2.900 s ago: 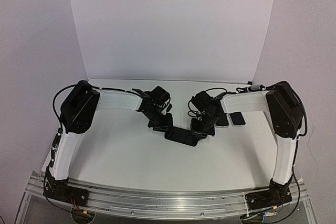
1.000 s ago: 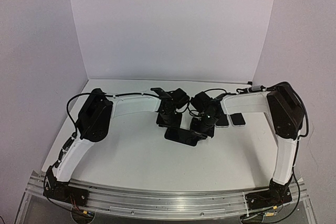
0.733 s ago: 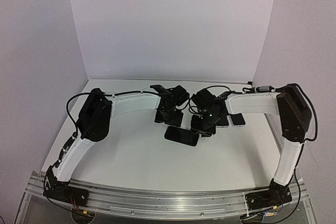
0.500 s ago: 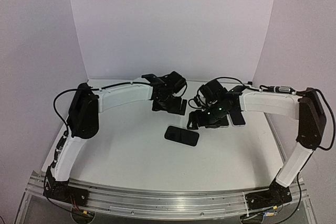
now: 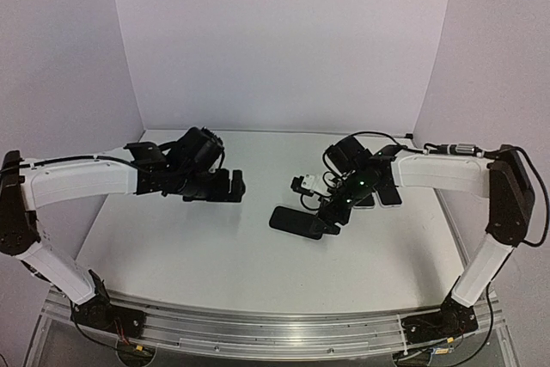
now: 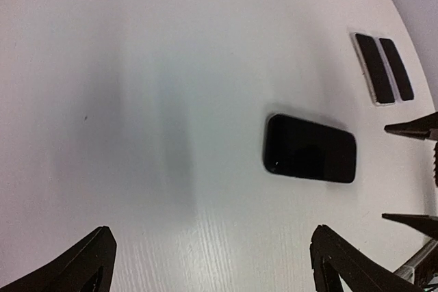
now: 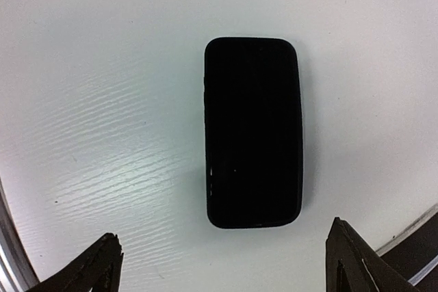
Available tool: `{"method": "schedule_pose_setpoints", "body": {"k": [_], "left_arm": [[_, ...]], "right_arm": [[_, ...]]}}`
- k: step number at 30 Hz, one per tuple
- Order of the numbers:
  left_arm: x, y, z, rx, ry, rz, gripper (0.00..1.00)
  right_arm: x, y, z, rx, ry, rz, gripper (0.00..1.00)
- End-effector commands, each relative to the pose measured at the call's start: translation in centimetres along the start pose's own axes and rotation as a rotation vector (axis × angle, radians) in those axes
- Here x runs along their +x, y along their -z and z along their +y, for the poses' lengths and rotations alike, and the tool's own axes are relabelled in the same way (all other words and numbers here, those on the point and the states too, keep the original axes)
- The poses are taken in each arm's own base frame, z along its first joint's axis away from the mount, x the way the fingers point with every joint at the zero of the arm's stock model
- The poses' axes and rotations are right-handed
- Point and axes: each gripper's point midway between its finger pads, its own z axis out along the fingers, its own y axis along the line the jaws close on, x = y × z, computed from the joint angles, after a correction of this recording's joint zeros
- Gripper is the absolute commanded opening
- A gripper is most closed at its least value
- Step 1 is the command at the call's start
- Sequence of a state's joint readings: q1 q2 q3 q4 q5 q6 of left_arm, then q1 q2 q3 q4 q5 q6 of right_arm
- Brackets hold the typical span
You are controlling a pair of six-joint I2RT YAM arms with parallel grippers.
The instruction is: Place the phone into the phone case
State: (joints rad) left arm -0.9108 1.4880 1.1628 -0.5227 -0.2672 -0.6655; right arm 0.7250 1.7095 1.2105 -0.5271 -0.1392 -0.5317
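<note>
From above, the phone [image 5: 297, 222] lies flat in the middle of the table [image 5: 172, 247], long axis left to right with its right end slightly nearer, the right gripper [image 5: 331, 212] hovering by that end and the left gripper [image 5: 230, 186] well to its left. The left wrist view shows its fingers [image 6: 81, 264] spread wide, empty, the phone crosswise ahead. The right wrist view shows wide, empty fingers [image 7: 352, 254] too and what looks like the phone case [image 7: 208, 169] rimming the phone, so seating seems done; next, a corner check, though which end is top I cannot tell

White table [image 5: 215, 247], plain surface. Pale backdrop [image 5: 284, 40] on three sides. Aluminium rail [image 5: 275, 330] along near edge. Two dark slabs [image 6: 374, 66] side by side, far right.
</note>
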Motion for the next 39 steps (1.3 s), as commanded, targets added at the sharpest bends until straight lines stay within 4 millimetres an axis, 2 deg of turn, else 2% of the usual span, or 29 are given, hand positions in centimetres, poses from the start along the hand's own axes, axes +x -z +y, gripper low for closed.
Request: {"method": "schedule_pose_setpoints", "body": {"k": [1,4,8,14,20,25,29,33,39], "left_arm": [[2.6,1.1,3.5,-0.057,0.142,-0.005,1.00],[4.4,1.2,5.5,-0.103,0.187,0.013,1.00],[5.9,0.8,6.7,-0.127,0.239,0.023,1.00],[6.5,0.4,7.2,-0.150,0.254,0.037,1.00],[6.6,0.2,7.2,-0.163,0.252,0.045,1.00],[6.5,0.2,7.5,-0.192,0.251,0.044,1.00],[6.2,0.3,7.4,-0.188,0.249,0.036,1.00],[6.0,0.4,7.4,-0.194,0.250,0.032,1.00],[6.1,0.2,7.6,-0.212,0.256,0.034,1.00]], "right_arm": [[-0.9,-2.9,-1.2,-0.012,0.148,0.035,0.89],[-1.5,-4.5,-2.1,-0.009,0.154,0.050,0.89],[-1.3,-6.4,-2.9,-0.011,0.157,0.080,0.90],[-0.6,-8.3,-3.1,-0.030,0.132,0.109,0.90],[-0.2,-9.1,-4.2,-0.042,0.078,0.110,0.90],[0.6,-10.1,-4.2,-0.067,0.032,0.125,0.90],[1.5,-11.1,-4.6,-0.057,-0.012,0.157,0.84],[1.8,-11.2,-5.6,0.001,-0.091,0.184,0.74],[3.8,-11.0,-8.3,0.196,-0.270,0.259,0.67]]}}
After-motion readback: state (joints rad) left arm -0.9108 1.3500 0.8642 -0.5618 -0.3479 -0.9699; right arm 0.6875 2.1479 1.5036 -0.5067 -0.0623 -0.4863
